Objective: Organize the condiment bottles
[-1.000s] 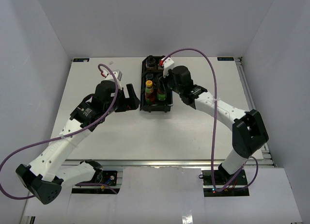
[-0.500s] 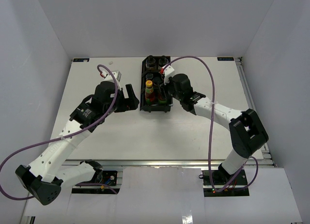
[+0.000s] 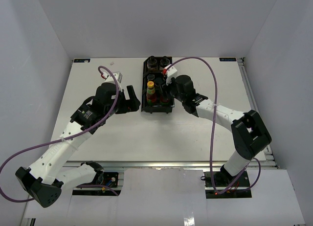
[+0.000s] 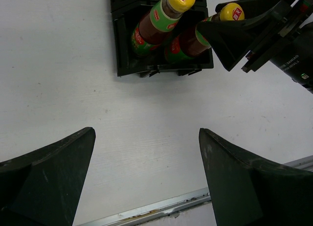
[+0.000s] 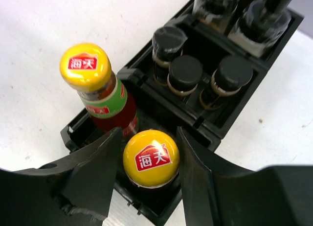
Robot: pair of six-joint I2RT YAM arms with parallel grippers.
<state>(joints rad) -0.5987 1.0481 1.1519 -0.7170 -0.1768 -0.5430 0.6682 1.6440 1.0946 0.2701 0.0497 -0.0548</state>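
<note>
From above, the long black tray (image 3: pixel 143 84) sat toward 12 o'clock on the counter (image 3: pixel 146 133). The left end effector (image 3: pixel 131 96) was parked just off its 9 o'clock side, and the right end effector (image 3: pixel 163 94) was down over its 6 o'clock compartment, probably so that one arm kept clear while the other worked. The left wrist view showed the left end effector released, spread wide over the counter with nothing between its fingers. At 12 to 1 o'clock the left sauce bottle (image 4: pixel 156 20) and right sauce bottle (image 4: pixel 187 44) stood side by side in the near compartment. The right wrist view looked down on the right sauce bottle's yellow cap, with a finger close on each side. Whether they were gripping it or had just let go could not be told from this angle. The left sauce bottle stood at its 10 o'clock, and the black-capped jars (image 5: pixel 186 69) filled the compartments toward 1 o'clock. Seemingly every bottle was sorted and release was the step in hand.
</note>
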